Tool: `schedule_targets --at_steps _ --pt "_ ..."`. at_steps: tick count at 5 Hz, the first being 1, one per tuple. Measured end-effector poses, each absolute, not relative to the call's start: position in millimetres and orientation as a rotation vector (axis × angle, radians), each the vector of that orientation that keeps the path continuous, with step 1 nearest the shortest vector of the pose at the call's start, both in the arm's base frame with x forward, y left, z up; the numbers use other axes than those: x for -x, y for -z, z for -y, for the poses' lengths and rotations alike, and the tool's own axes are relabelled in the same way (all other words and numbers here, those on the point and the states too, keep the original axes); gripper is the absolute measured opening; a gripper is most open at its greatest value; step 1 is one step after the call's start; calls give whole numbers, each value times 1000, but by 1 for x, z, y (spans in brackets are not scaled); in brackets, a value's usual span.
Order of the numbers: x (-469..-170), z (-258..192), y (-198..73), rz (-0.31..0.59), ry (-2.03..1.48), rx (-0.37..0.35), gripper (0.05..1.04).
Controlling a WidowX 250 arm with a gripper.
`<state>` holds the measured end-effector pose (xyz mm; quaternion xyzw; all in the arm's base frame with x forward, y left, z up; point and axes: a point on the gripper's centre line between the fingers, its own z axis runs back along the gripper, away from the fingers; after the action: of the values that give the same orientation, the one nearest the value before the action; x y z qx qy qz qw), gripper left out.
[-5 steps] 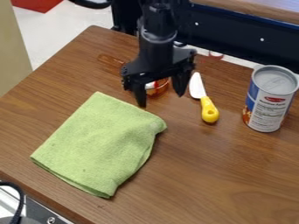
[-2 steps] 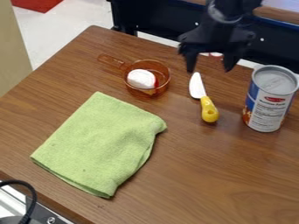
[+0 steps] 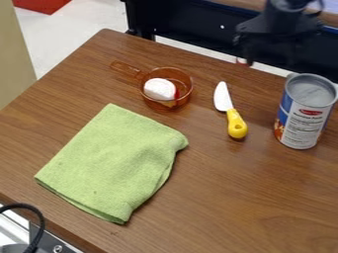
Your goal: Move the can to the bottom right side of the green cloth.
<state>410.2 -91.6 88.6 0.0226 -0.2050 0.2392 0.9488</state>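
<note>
At upper right, my claw [image 3: 269,55] hangs wide open, holding nothing; can [image 3: 305,113] upright near right edge, green cloth [image 3: 112,163] lower left, same surface [image 3: 231,197].

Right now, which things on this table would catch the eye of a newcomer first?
Probably the bright green cloth, spread on the left part of the brown wooden table. Next, the tall can standing upright at the right edge of the view, and between them the knife with a yellow handle, lying near the can.
</note>
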Motion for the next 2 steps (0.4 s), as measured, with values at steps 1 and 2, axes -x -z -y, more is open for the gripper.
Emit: schedule_targets --at_steps 1,2 --pt "-422 106 -102 472 -412 -20 1000" --pt "-430 118 -90 417 -298 -27 1001"
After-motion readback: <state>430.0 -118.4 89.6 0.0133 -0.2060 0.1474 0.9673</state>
